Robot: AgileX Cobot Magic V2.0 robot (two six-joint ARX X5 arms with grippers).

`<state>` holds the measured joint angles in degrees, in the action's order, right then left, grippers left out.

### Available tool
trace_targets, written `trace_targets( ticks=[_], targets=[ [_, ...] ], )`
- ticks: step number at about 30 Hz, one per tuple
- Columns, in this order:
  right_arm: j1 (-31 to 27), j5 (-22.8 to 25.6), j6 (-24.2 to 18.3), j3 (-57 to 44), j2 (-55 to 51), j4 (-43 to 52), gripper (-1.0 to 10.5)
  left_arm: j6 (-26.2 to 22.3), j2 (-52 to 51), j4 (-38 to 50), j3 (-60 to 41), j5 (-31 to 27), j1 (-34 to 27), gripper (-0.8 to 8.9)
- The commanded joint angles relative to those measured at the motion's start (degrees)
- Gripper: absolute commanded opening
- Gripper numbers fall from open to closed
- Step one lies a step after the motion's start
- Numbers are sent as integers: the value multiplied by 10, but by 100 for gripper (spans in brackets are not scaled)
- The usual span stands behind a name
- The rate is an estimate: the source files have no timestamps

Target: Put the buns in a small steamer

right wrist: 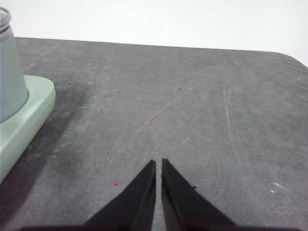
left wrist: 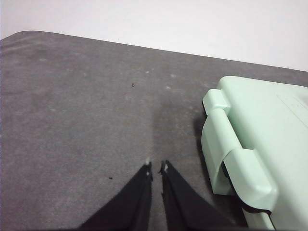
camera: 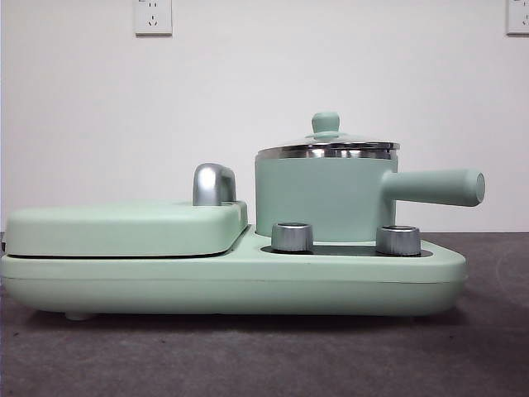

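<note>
The small steamer (camera: 326,194), a mint-green round pot with a steel rim, stands on the right side of a mint-green base, its long handle pointing right. Its glass lid (camera: 326,141) with a green knob is on. Part of the steamer's side also shows in the right wrist view (right wrist: 9,72). No buns are in view. My left gripper (left wrist: 156,167) is shut and empty above bare table beside the griddle. My right gripper (right wrist: 159,162) is shut and empty above bare table to the side of the steamer. Neither gripper shows in the front view.
A flat mint-green hinged griddle (camera: 124,227) with a chrome handle (camera: 213,184) lies closed on the left of the base; its hinge side shows in the left wrist view (left wrist: 250,154). Two chrome knobs (camera: 292,236) sit before the steamer. The table (right wrist: 192,106) is dark grey.
</note>
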<state>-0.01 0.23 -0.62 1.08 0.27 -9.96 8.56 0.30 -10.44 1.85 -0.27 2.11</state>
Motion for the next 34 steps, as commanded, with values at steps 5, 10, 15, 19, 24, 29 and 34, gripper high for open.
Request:
trace_targets(
  ticks=[5, 10, 15, 19, 24, 29, 34],
  targets=[
    [2, 2, 0, -4, -1, 10, 18, -4, -1, -3, -11, -3, -1, 37],
    [2, 2, 0, -4, -1, 10, 18, -4, -1, -3, -11, -3, -1, 37],
    [2, 2, 0, -4, -1, 10, 18, -4, -1, -3, -11, -3, -1, 37],
    [2, 2, 0, -4, -1, 10, 18, -4, -1, -3, -11, -3, -1, 37],
    [2, 2, 0, -4, -1, 10, 18, -4, -1, -3, -11, -3, -1, 37],
    [2, 1, 0, -4, -1, 10, 18, -4, -1, -3, -11, -3, -1, 37],
    [2, 2, 0, -4, -1, 10, 18, -4, -1, -3, -11, -3, -1, 37]
  ],
)
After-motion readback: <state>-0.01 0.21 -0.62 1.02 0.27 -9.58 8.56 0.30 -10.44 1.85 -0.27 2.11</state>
